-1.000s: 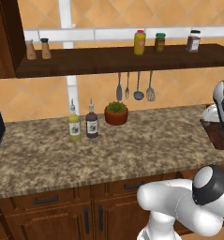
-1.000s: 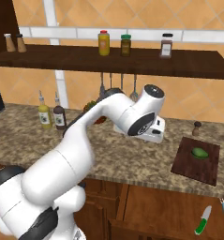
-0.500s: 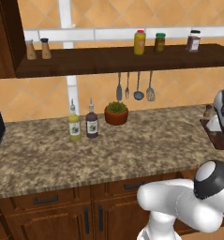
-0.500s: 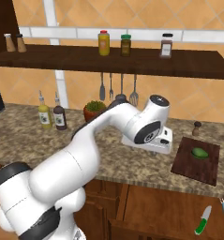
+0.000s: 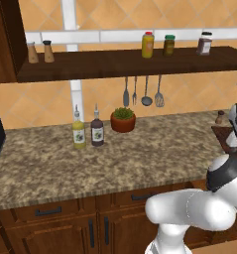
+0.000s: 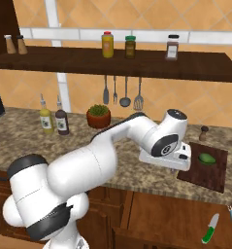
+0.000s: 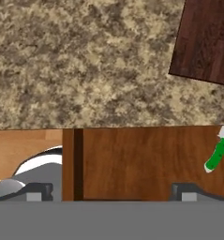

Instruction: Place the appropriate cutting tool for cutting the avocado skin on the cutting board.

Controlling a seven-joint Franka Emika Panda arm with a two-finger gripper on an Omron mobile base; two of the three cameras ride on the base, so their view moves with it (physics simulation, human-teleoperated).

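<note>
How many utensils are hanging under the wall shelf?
4. The utensils hang side by side below the shelf, above the potted plant. None seems to be hidden.

The table (image 6: pixel 20 141) is speckled brown and beige stone. The cutting board (image 6: pixel 212 171) is dark reddish-brown wood, and the avocado (image 6: pixel 207 158) on it is green. At 5 o'clock in the right base view lies a knife (image 6: pixel 210 228) with a green handle and pale blade. The plant (image 6: pixel 99 111) is leafy green in a terracotta pot.
</note>
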